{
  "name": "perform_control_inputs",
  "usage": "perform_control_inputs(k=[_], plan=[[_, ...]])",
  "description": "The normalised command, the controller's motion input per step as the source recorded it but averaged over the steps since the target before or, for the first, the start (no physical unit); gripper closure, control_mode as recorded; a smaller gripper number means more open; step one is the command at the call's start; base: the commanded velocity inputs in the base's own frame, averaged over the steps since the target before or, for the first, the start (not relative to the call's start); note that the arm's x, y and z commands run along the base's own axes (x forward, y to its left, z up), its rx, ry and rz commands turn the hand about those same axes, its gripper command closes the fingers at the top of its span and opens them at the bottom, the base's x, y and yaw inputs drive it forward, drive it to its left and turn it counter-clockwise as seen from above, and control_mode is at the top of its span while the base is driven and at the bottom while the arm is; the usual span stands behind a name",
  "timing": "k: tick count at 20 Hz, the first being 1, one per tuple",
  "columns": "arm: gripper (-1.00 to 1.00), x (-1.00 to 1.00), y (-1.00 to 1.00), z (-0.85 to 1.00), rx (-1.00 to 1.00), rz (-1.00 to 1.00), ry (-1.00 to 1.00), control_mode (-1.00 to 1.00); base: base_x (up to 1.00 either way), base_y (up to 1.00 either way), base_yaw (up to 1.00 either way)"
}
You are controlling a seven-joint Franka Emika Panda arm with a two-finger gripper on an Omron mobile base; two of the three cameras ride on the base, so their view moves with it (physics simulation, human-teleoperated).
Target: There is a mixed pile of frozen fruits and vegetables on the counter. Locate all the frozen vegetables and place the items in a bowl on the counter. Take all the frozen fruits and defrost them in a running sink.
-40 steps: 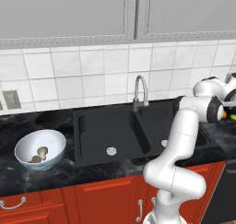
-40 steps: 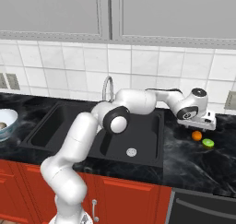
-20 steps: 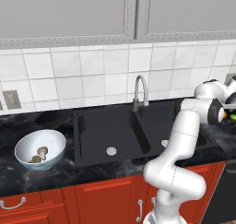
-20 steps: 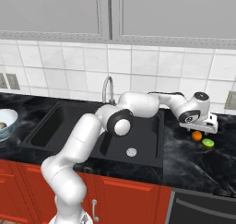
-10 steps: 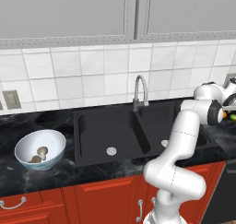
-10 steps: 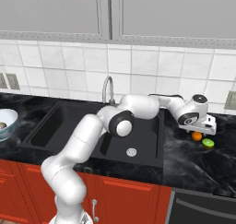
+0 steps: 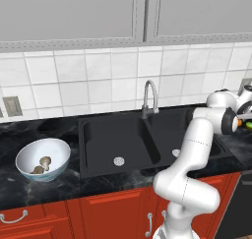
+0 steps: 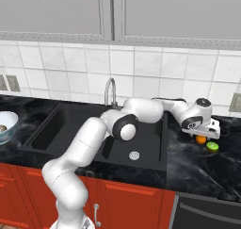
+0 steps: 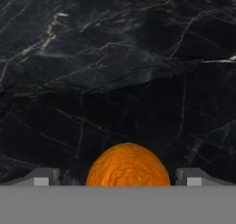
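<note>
While the arm reaches far across the sink (image 8: 94, 134) to the right end of the desk (image 8: 197, 164), the end effector (image 8: 203, 131) hangs low over the orange ball (image 8: 201, 140), fully released and holding nothing. Seen from the hand view, the orange ball (image 9: 128, 165) sits between the two fingertips (image 9: 44, 177), apart from both. The lime green ball (image 8: 212, 146) lies just beside the orange one, toward the desk's right edge. At the left end of the desk, the bowl (image 7: 29, 171) holds two tan mushroom pieces (image 7: 41, 165).
</note>
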Motion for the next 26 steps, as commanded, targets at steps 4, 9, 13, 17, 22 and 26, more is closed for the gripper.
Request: perform_control_inputs(k=[4,9,13,17,22,26], plan=[[-1.00,0.00,-0.11,0.00,0.00,-0.01,0.00,-1.00,0.00,0.00,0.00],[1.00,0.00,-0.04,0.00,0.01,-0.01,0.00,-1.00,0.00,0.00,0.00],[1.00,0.00,0.00,0.00,0.00,0.00,0.00,-1.00,0.00,0.00,0.00],[1.00,0.00,0.00,0.04,0.00,0.00,0.00,-1.00,0.00,0.00,0.00],[1.00,-0.02,0.03,0.25,0.00,0.00,0.00,-1.00,0.00,0.00,0.00],[1.00,-0.12,0.29,0.36,0.00,-0.01,0.00,-1.00,0.00,0.00,0.00]])
